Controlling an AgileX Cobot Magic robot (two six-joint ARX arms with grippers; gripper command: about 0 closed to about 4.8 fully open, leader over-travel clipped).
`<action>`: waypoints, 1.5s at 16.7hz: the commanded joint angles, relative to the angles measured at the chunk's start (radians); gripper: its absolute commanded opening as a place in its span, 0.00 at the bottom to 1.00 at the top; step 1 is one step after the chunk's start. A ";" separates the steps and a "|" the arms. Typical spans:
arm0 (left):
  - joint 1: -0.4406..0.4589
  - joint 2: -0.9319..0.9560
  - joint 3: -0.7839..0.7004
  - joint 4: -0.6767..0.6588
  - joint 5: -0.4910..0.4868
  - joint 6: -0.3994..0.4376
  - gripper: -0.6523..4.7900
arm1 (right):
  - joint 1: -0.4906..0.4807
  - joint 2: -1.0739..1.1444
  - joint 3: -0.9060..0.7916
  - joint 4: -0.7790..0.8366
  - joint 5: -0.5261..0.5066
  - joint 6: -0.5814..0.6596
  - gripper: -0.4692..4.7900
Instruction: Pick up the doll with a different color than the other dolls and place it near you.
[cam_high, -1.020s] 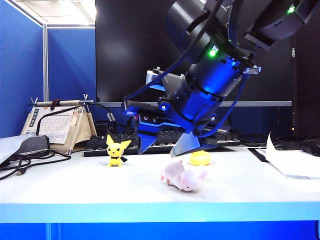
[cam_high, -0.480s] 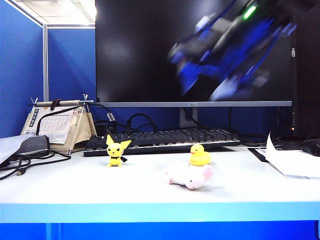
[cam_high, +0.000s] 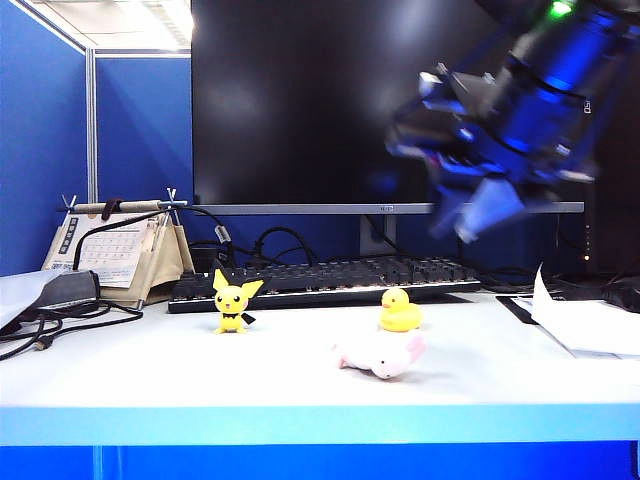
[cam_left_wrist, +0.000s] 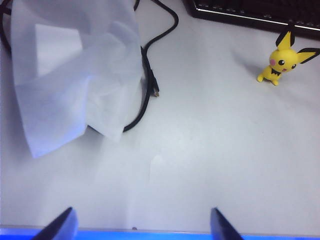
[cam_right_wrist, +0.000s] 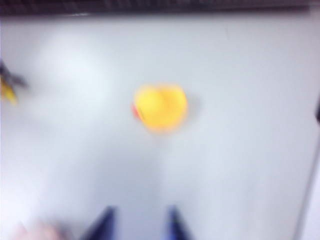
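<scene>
The doll with a different color, a pale pink rabbit (cam_high: 380, 355), lies on its side on the white table, near the front edge. Behind it stand the other dolls: a yellow duck (cam_high: 400, 310) (cam_right_wrist: 160, 107) and a pointy-eared yellow figure (cam_high: 232, 300) (cam_left_wrist: 282, 60). My right gripper (cam_high: 455, 228) (cam_right_wrist: 139, 220) hangs blurred high above the table, to the right of the dolls; its jaws stand apart with nothing between them. In the right wrist view a pink blur (cam_right_wrist: 30, 232) shows beside its fingers. My left gripper (cam_left_wrist: 142, 227) is open over bare table by the front edge.
A black keyboard (cam_high: 320, 280) and a monitor (cam_high: 380, 100) stand behind the dolls. A desk calendar (cam_high: 115, 250) and cables (cam_high: 40, 325) are at the left, with papers (cam_high: 590, 330) at the right. Crumpled white paper (cam_left_wrist: 75, 75) and a black cable (cam_left_wrist: 145, 95) lie near the left gripper.
My right gripper has lifted from just over the pink rabbit and swung up and to the right, its jaws narrowing. The rabbit stays lying on the table, shifted slightly right.
</scene>
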 joint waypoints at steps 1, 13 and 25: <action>0.001 0.000 0.003 0.006 -0.002 -0.002 0.76 | 0.000 -0.083 -0.084 -0.006 0.034 -0.014 0.25; 0.001 0.000 0.003 0.010 -0.003 -0.002 0.76 | -0.022 -0.789 -0.499 -0.174 0.149 0.080 0.25; 0.000 -0.025 0.003 0.032 0.000 -0.002 0.76 | -0.087 -1.376 -0.652 -0.562 0.320 0.216 0.25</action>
